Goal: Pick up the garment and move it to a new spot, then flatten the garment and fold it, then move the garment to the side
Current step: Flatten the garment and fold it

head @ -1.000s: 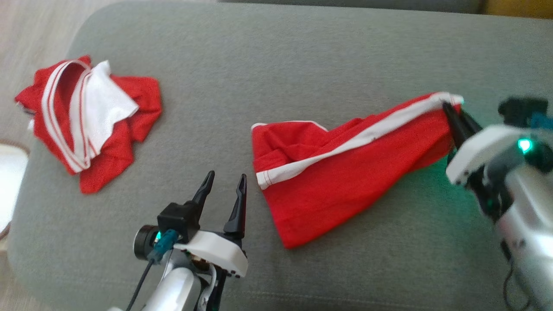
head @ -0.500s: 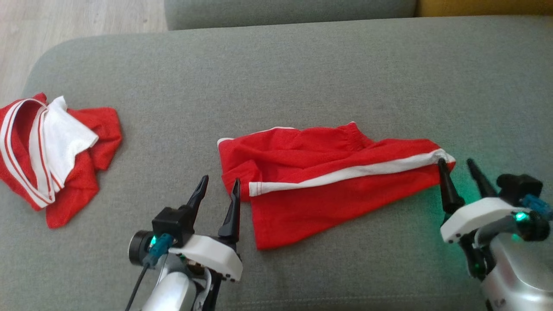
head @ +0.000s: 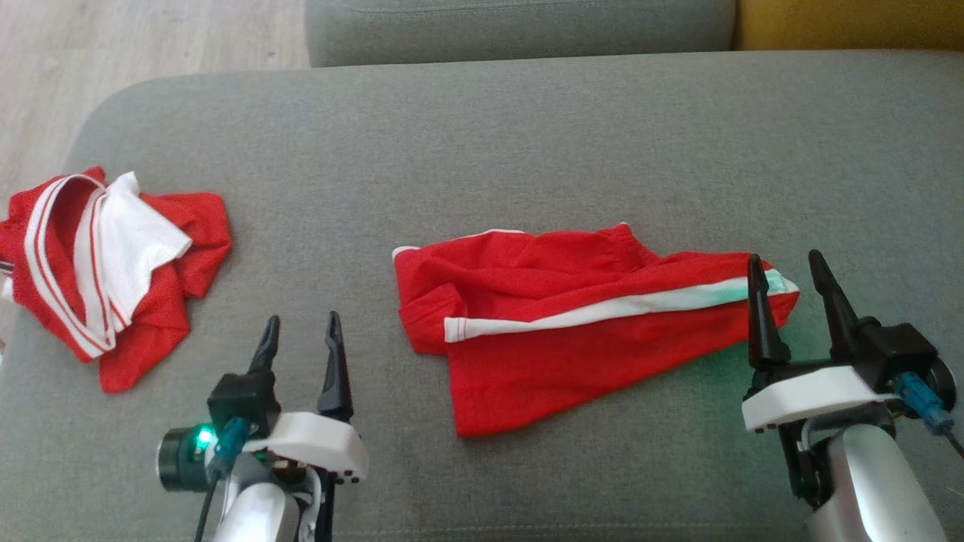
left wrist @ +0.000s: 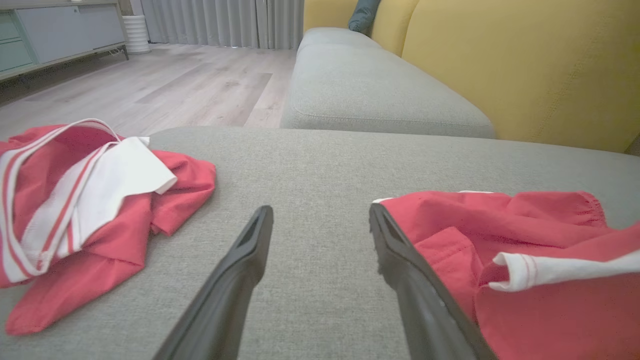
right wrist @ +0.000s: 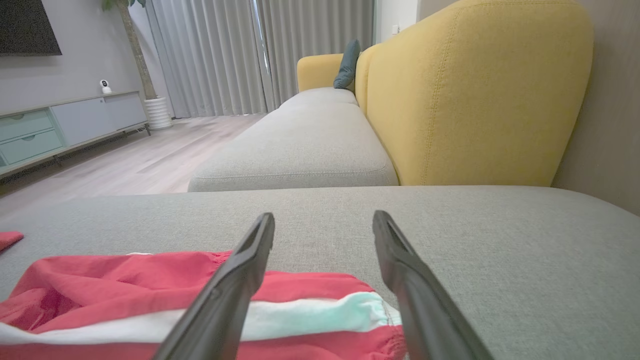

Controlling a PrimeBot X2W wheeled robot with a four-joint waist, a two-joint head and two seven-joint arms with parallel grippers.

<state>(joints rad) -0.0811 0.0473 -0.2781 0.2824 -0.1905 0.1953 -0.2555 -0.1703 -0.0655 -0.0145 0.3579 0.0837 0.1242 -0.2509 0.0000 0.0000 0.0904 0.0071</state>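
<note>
The garment (head: pixel 572 316) is a pair of red shorts with a white side stripe, lying loosely spread and wrinkled on the grey cushion (head: pixel 482 150). Its waistband end lies at the right, its leg hems at the left. My right gripper (head: pixel 787 272) stands open at the waistband end, fingers straddling the cloth's corner, gripping nothing. In the right wrist view the striped corner (right wrist: pixel 320 312) lies between and below my open fingers. My left gripper (head: pixel 301 333) is open, left of the shorts' hem (left wrist: pixel 530 270), apart from it.
A second red and white garment (head: pixel 105 260) lies crumpled at the cushion's left end. The floor (head: pixel 151 38) lies beyond the left edge. Another grey cushion (right wrist: pixel 300 145) and yellow backrest (right wrist: pixel 475 90) stand behind.
My right gripper has opened and let go of the shorts' waistband corner; the shorts now lie flat on the cushion. The left gripper drew back leftward from the hem. The camera view has shifted.
</note>
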